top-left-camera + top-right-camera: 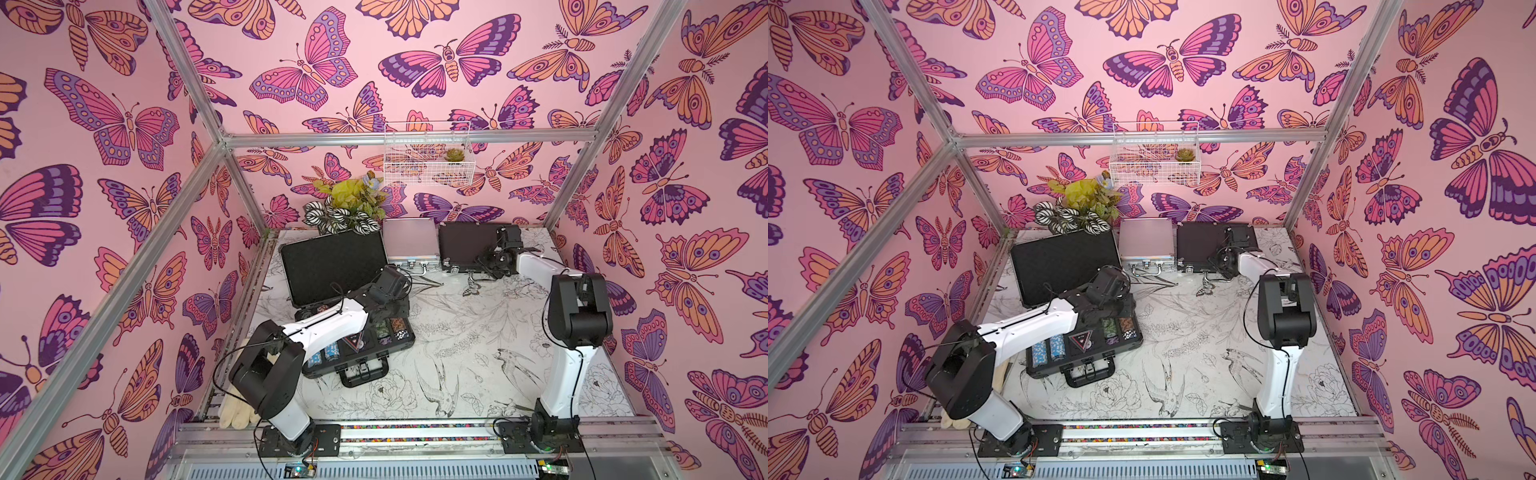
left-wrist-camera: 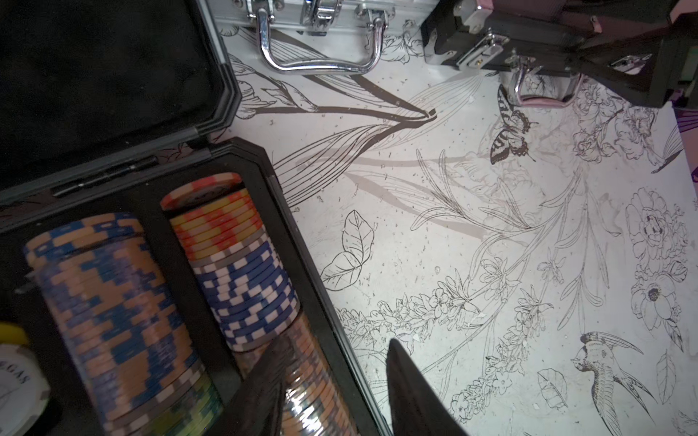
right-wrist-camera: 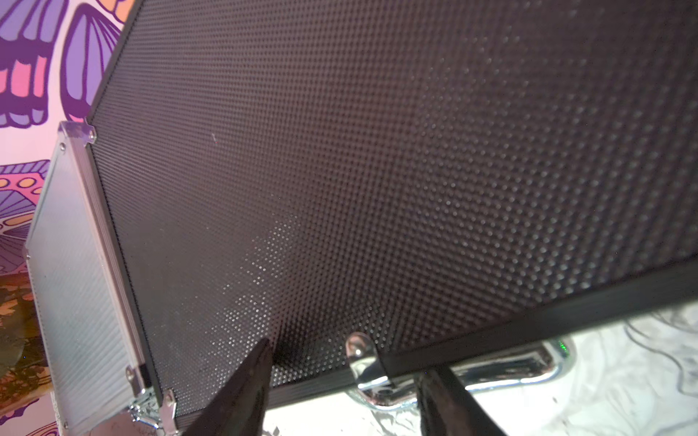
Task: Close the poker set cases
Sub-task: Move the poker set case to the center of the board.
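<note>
Poker set cases: three on the white flower-print tabletop (image 1: 478, 365). The big ribbed dark-grey plastic case (image 1: 332, 266) is on the left arm's side; the small silver aluminium case (image 1: 410, 243) and flat black silver-trimmed case (image 1: 463, 245) sit along the back.
Open: one, I reckon. The grey lid's up, with striped poker chips (image 2: 241, 271) showing. The back two look shut or nearly.
Left hand (image 2: 342, 338): spread and empty, straddling the grey case's side wall, probably lining up for the lid.
Right hand (image 3: 347, 355): spread and empty at the black lid's front edge beside a latch, likely pressing it flat.
Hands: two.

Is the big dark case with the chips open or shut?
Open. The lid of the big dark case stands up, and its chips lie uncovered.
</note>
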Action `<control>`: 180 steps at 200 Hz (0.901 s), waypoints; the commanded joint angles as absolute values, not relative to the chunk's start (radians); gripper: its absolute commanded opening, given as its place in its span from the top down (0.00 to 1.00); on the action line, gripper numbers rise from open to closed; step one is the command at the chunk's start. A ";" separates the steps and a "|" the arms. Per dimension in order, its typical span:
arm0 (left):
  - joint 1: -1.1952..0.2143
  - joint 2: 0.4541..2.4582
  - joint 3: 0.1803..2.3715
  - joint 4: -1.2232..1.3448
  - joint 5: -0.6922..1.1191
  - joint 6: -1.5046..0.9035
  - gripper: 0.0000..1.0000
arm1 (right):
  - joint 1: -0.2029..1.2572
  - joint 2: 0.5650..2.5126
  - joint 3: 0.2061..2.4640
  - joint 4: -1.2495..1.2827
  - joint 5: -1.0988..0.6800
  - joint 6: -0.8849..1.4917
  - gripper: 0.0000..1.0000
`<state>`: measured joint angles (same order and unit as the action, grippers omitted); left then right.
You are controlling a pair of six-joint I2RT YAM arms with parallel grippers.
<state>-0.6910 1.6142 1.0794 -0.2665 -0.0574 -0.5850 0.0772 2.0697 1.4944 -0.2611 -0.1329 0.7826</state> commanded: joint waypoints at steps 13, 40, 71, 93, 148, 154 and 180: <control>-0.684 1.572 1.065 -0.302 -0.092 -0.587 0.55 | 0.098 2.195 1.583 -0.315 -0.149 0.708 0.40; -0.685 1.571 1.067 -0.315 -0.100 -0.585 0.55 | 0.098 2.229 1.624 -0.313 -0.173 0.704 0.40; -0.684 1.567 1.066 -0.326 -0.106 -0.588 0.54 | 0.098 2.202 1.620 -0.297 -0.203 0.687 0.39; -0.690 1.570 1.070 -0.343 -0.119 -0.588 0.54 | 0.098 2.107 1.570 -0.266 -0.213 0.666 0.39; -0.783 1.588 1.108 -0.422 -0.255 -0.594 0.56 | 0.130 1.810 1.375 -0.229 -0.207 0.606 0.39; -0.792 1.583 1.102 -0.426 -0.275 -0.600 0.56 | 0.144 1.785 1.355 -0.228 -0.200 0.594 0.39; -0.795 1.539 1.067 -0.431 -0.318 -0.634 0.54 | 0.236 1.714 1.300 -0.252 -0.195 0.542 0.40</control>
<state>-0.7979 1.5887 1.0874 -0.3794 -0.2199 -0.5968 0.1551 1.7546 1.3464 -0.2436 -0.1993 0.6151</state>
